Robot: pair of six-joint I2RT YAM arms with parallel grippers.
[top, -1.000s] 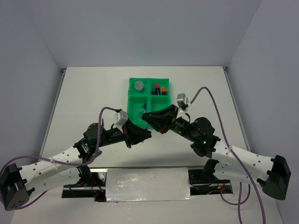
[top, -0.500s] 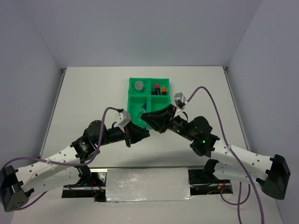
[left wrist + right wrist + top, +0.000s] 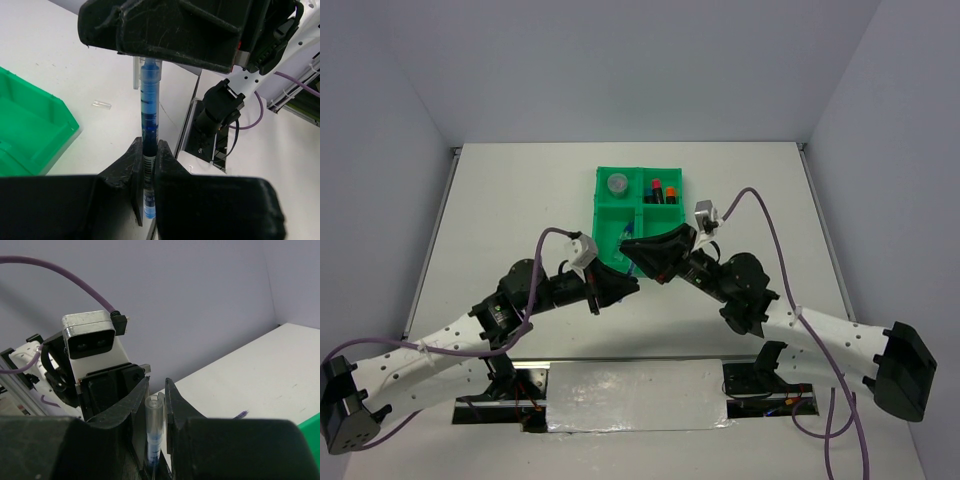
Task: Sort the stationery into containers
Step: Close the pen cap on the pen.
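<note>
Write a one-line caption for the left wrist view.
One blue pen, held at opposite ends by the left gripper and right gripper, beside the green tray.

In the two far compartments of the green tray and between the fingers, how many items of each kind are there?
Grey disc: 1
Markers: 3
Blue pen, gripped at both ends: 1
Total: 5

Left end effector (image 3: 624, 284) opposite right end effector (image 3: 633, 251)

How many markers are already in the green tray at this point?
3. A red-capped marker and a blue-capped and an orange-capped marker beside it, all in the far right compartment of the green tray. The tray's near edge is covered, so others may be hidden.
</note>
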